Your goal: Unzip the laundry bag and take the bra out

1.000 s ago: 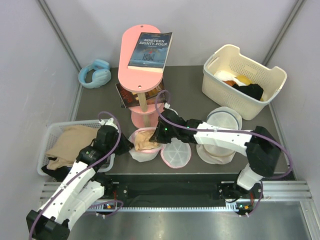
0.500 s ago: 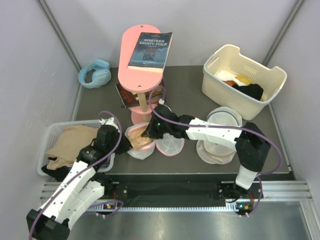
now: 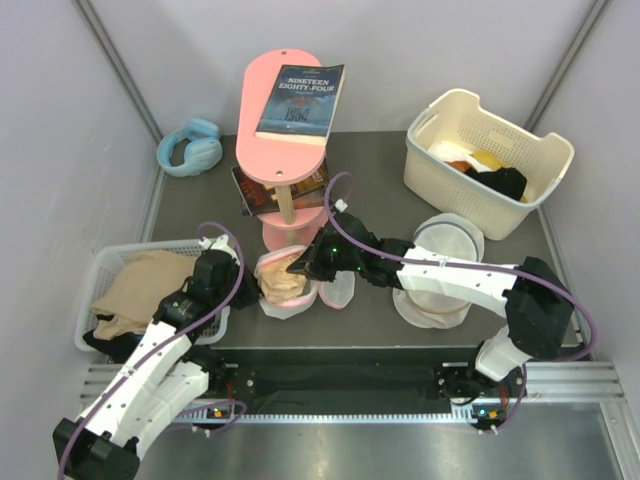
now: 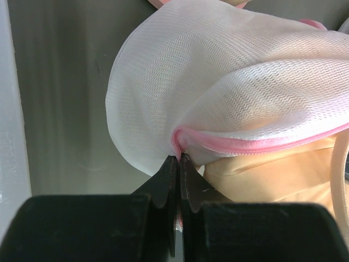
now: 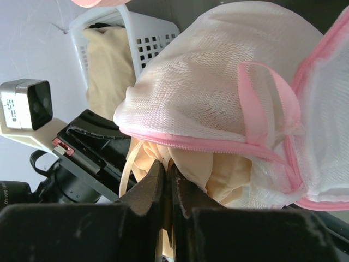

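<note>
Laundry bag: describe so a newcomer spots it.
Find the tall pink stand holding a book. The laundry bag lies at its foot: small, round, white mesh. Unlike the mesh bag to its right, it has pink trim and a beige bra showing.

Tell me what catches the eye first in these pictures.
Front and centre sits the opened laundry bag: the left jaws pinch its pink trim, and the right jaws are shut on the beige bra bulging out of it. Behind it rises a pink stand with a book on top.
</note>
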Controlling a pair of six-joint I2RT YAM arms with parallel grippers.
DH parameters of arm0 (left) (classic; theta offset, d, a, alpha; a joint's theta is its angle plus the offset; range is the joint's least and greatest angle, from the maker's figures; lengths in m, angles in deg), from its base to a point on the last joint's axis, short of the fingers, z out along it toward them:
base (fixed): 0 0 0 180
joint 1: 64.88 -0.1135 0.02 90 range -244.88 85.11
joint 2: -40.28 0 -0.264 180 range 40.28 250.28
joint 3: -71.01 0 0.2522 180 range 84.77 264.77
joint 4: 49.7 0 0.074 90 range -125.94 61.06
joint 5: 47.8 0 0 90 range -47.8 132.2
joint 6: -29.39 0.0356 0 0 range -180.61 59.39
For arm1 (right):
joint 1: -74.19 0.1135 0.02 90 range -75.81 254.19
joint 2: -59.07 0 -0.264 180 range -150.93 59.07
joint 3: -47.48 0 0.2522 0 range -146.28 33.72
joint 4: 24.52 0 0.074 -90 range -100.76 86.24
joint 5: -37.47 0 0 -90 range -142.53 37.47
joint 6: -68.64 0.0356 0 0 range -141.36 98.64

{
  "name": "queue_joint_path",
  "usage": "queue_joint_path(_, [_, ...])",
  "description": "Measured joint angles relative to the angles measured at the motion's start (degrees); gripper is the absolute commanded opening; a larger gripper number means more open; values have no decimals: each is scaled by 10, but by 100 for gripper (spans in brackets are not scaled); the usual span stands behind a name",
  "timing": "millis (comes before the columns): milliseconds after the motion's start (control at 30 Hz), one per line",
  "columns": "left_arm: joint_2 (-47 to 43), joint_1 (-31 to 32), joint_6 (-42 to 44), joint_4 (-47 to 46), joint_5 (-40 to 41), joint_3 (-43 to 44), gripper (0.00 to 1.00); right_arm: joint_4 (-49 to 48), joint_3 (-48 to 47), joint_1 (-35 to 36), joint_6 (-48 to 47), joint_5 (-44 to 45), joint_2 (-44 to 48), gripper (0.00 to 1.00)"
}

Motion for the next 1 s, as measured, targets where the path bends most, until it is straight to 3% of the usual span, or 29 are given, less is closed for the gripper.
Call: queue_joint_path(1000, [13,0,-11,-2,21,7,0,78,33,15,-102,-137,33,0])
